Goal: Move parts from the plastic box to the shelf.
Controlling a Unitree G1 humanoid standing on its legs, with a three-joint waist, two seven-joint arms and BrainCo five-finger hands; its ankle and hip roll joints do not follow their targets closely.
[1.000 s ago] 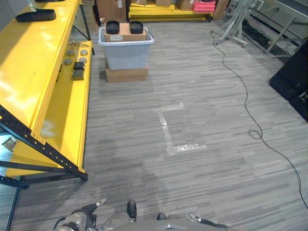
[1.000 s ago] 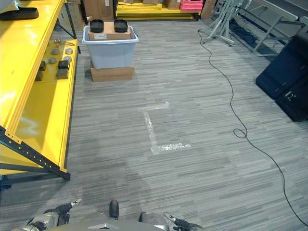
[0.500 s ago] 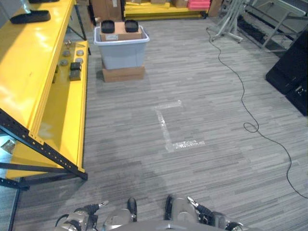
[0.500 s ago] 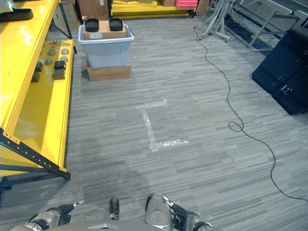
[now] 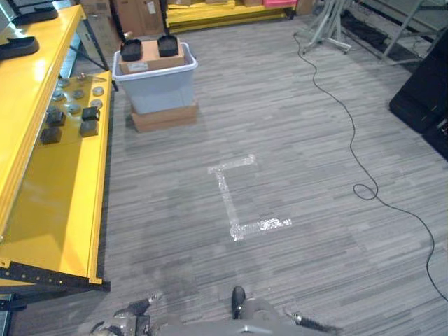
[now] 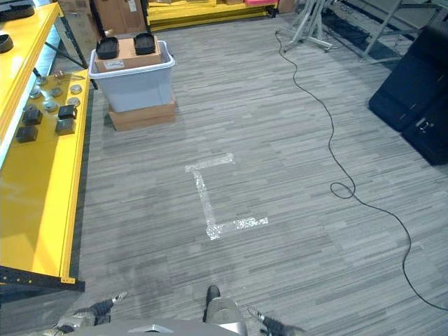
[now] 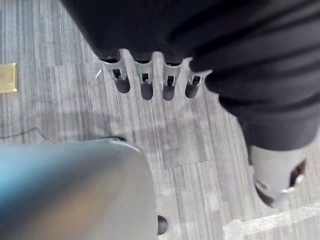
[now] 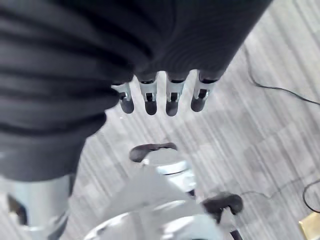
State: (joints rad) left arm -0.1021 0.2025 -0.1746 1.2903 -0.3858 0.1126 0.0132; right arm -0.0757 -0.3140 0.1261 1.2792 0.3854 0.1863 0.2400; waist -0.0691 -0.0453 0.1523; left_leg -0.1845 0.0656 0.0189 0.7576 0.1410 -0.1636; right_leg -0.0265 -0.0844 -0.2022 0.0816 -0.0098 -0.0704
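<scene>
I see the plastic box (image 5: 155,84) far ahead on a cardboard carton (image 5: 164,117), two black parts (image 5: 131,50) on top, beside the yellow shelf (image 5: 49,203). My left hand (image 7: 150,82) and right hand (image 8: 160,97) hang empty, fingers straight.

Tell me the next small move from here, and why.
Probably walk forward toward the plastic box. It stands far ahead on a cardboard box beside the yellow shelf, well beyond reach, and both the left hand and the right hand hang open over the floor, holding nothing.
</scene>
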